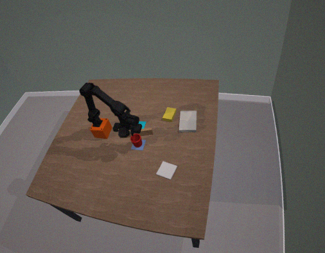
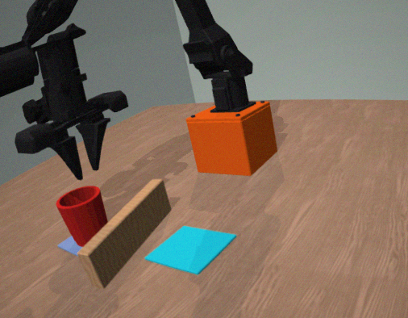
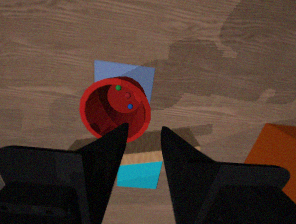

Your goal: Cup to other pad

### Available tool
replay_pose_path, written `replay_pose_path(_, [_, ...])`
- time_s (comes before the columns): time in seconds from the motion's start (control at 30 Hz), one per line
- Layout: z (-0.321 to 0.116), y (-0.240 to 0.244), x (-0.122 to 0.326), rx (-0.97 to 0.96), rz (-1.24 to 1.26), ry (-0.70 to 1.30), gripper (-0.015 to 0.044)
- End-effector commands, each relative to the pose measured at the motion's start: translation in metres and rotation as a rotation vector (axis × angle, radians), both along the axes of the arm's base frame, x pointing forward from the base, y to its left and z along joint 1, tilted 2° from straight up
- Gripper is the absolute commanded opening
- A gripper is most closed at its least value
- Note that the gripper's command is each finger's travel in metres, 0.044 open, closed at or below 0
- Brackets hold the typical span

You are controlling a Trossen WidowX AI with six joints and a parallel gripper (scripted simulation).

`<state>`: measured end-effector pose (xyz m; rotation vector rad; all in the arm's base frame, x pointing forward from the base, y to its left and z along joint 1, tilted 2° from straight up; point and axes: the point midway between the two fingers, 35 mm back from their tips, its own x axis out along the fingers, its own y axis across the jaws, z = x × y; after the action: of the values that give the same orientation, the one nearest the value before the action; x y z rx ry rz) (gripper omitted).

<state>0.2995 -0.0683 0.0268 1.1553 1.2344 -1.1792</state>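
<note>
We see the cup (image 2: 81,219) standing upright on the blue pad (image 3: 131,73), near the middle of the table (image 1: 122,189). Inside it, the wrist view shows three marbles (image 3: 125,96): one green, one red, one blue. The cup covers most of its pad; two corners and a wide strip show beyond the rim.

Our gripper (image 2: 85,165) hangs above the cup, apart from it, with the tips pointing down toward the rim. The jaws stand narrow, with only a small gap between them, and they hold nothing. In the wrist view the two fingers frame the near edge of the cup, so the gap lies over the rim and not over the centre.

A wooden bar (image 2: 126,232) stands on its long edge just beside the cup, between the blue pad and the cyan pad (image 2: 191,248). One end of the bar hides the lower side of the cup in the exterior view; we cannot tell whether they touch. The cyan pad lies flat on the other side of the bar, with bare wood around it.

The orange base (image 2: 231,139) stands behind the cyan pad, near but apart. Farther off lie a yellow block (image 1: 169,113), a grey block (image 1: 187,121) and a white sheet (image 1: 166,169), all well apart from the cup. The table edges are far from both pads.
</note>
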Motion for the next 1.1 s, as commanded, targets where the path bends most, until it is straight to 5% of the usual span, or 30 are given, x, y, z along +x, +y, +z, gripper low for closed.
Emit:
replay_pose_path(0.0, [0.003, 0.0, 0.002, 0.005, -0.022, -0.003, 0.0148])
replay_pose_path(1.07, [-0.047, -0.001, 0.0, 0.005, -0.022, -0.002, 0.0148])
